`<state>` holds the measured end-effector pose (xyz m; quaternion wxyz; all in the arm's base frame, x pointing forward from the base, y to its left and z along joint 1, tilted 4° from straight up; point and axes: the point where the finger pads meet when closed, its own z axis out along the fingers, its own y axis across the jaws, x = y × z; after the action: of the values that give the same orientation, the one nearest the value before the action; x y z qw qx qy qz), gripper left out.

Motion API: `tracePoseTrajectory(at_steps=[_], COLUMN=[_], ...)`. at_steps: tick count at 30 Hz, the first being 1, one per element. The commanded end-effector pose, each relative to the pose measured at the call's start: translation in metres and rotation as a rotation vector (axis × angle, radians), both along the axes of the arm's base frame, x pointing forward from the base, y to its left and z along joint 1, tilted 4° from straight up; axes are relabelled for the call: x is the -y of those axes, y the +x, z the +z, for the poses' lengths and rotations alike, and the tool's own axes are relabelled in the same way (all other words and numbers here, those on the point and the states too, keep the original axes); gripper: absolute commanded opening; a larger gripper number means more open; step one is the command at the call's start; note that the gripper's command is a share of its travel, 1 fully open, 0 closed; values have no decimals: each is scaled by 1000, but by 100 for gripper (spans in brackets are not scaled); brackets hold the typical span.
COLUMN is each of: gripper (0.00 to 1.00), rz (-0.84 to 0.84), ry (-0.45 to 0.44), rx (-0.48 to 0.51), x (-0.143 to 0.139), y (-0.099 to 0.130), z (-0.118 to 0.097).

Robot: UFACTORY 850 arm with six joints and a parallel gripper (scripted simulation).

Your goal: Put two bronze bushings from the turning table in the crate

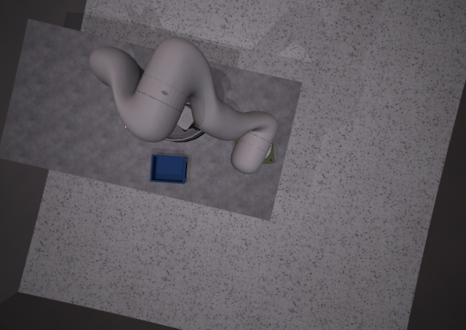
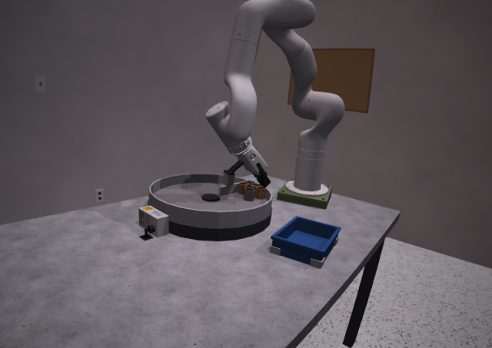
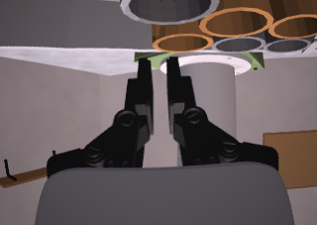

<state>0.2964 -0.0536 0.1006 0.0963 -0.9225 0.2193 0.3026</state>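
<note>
My gripper is nearly closed, with a narrow empty gap between its fingers. It is tilted, just above and beside the bushing cluster in the exterior view. The turning table is a round grey tray with a raised wall. Bronze bushings stand together near its right side, one bronze bushing near the wall, another bronze bushing further left. A grey bushing stands in front. The wrist view shows three bronze rims and further grey rims. The blue crate looks empty.
A grey bracket with a thin guide bar reaches over the turning table beside the bushings. A black disc lies at the table's middle. A small sensor box stands at the front left. The arm's green base plate is behind the crate.
</note>
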Motion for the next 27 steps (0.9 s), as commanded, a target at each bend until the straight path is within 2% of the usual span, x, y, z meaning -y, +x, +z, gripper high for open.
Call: tracePoseTrajectory(at_steps=[1, 12, 20, 27], gripper=[10, 10, 10, 10], rz=[0, 0, 0, 0], ry=[0, 0, 0, 0], rx=[2, 2, 2, 2], x=[0, 0, 0, 0], y=[1, 1, 2, 2], z=[-4, -4, -15, -16])
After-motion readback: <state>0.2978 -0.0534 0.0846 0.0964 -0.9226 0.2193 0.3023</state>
